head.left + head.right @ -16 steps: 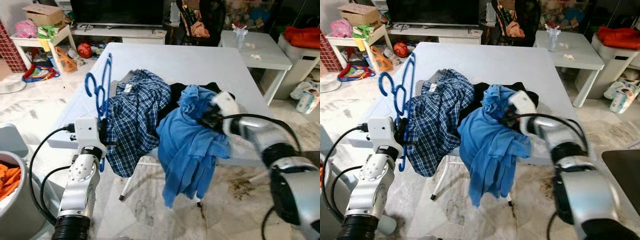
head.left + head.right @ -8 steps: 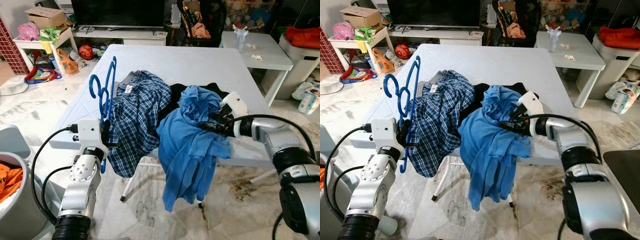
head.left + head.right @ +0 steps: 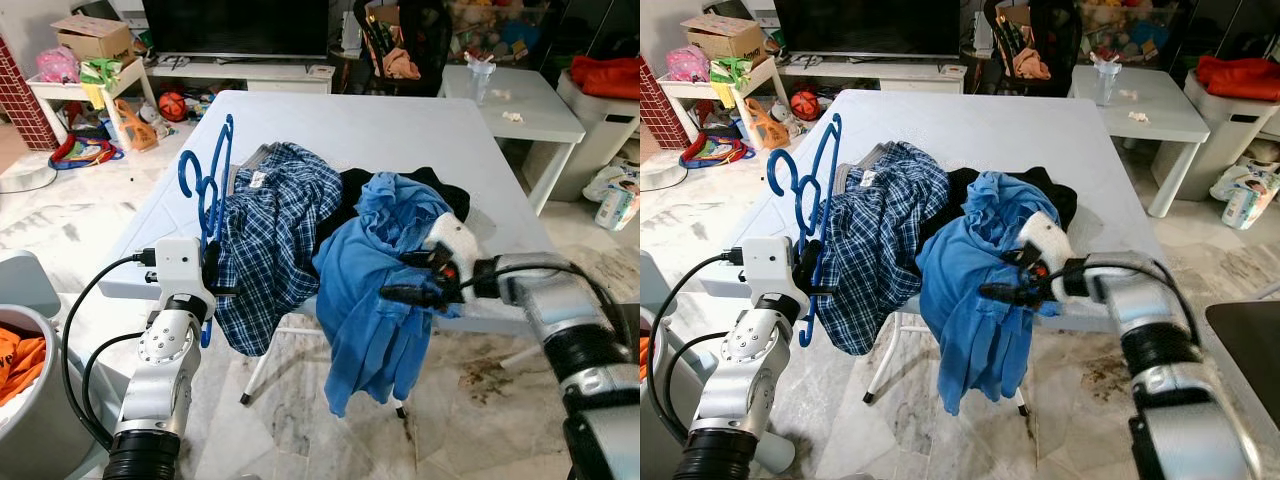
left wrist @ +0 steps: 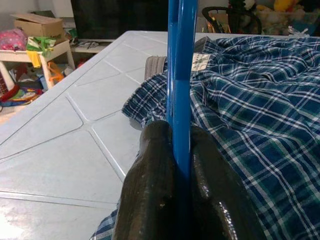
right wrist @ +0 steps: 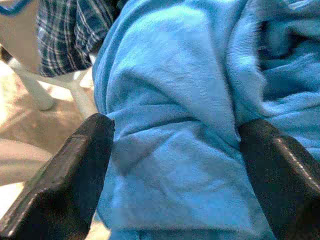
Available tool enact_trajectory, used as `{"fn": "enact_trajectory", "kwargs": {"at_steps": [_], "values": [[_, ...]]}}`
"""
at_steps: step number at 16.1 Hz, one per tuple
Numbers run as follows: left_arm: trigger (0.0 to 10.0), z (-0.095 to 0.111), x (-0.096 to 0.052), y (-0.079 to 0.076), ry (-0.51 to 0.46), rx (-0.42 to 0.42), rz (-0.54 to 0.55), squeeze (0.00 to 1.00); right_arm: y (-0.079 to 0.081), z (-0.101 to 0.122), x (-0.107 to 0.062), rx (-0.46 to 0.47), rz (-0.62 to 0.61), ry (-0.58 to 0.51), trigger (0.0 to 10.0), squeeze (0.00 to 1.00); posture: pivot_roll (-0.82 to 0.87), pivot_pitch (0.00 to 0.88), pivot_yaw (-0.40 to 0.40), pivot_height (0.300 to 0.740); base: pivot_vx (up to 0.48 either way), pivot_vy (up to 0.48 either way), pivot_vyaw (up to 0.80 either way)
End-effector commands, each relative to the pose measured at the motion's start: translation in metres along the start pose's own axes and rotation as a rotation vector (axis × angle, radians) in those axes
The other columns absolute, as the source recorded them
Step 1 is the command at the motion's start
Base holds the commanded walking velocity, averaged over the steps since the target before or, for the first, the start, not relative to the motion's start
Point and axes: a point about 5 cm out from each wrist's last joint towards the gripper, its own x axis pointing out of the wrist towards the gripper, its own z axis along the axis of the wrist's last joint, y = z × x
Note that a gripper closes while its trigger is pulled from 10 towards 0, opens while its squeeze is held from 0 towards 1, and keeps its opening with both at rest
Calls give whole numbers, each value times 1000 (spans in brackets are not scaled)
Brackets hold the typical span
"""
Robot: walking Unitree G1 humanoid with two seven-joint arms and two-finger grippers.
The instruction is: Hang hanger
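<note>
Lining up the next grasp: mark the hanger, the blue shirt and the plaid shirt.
hanger (image 3: 207,185): left eye view, upper frame.
blue shirt (image 3: 365,290): left eye view, hanging front.
plaid shirt (image 3: 872,255): right eye view, draped middle.

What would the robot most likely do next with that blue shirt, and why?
Probably close the right gripper on the blue shirt. Its jaws stand open with a fold of the cloth between them, not yet pinched. The left gripper already clamps the blue hanger upright beside the plaid shirt, so the shirt seems the missing piece.
</note>
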Motion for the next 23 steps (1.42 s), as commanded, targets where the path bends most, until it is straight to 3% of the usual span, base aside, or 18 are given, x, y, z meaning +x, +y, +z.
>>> {"fn": "enact_trajectory", "kwargs": {"at_steps": [1,2,3,4,8,10,12,17,18,20,23], "values": [[10000,2,3,-2,-1,1,-17,0,5,-1,11,-67,-55,30,10000,451,-55,0,17,740,0,0,0],[10000,3,3,-2,-2,1,-16,0,11,-4,18,-131,-77,61,0,435,-55,0,17,740,0,0,0],[10000,2,3,-2,-2,1,-16,0,18,-7,24,-159,-61,74,0,255,-55,0,16,740,0,0,0],[10000,2,3,-3,-1,0,-17,0,23,-7,30,-128,-59,56,0,0,-55,0,16,740,0,0,0],[10000,2,3,-3,-2,-1,-17,0,17,-3,39,-96,-220,30,0,0,-55,0,16,740,0,0,0],[10000,2,3,-4,-4,-4,-13,0,5,2,35,27,-315,-19,0,0,-56,0,9,740,0,0,0],[10000,2,3,-4,-3,-5,-12,0,-2,3,32,76,-364,-32,0,0,-57,0,7,740,0,0,0],[10000,1,3,-5,-2,-8,-12,0,-23,20,34,271,-646,-146,0,0,-62,0,9,740,0,0,0],[10000,1,4,-6,-2,-8,-14,0,-29,40,37,390,-757,-257,0,0,-63,0,8,740,0,0,0],[10000,2,5,-8,-6,-9,-14,0,-37,76,38,577,-866,-446,0,0,-55,0,4,740,0,0,0],[10000,2,4,-5,-6,-6,-7,0,-46,137,24,689,-902,-688,0,0,-49,0,-2,740,0,0,0]]}}
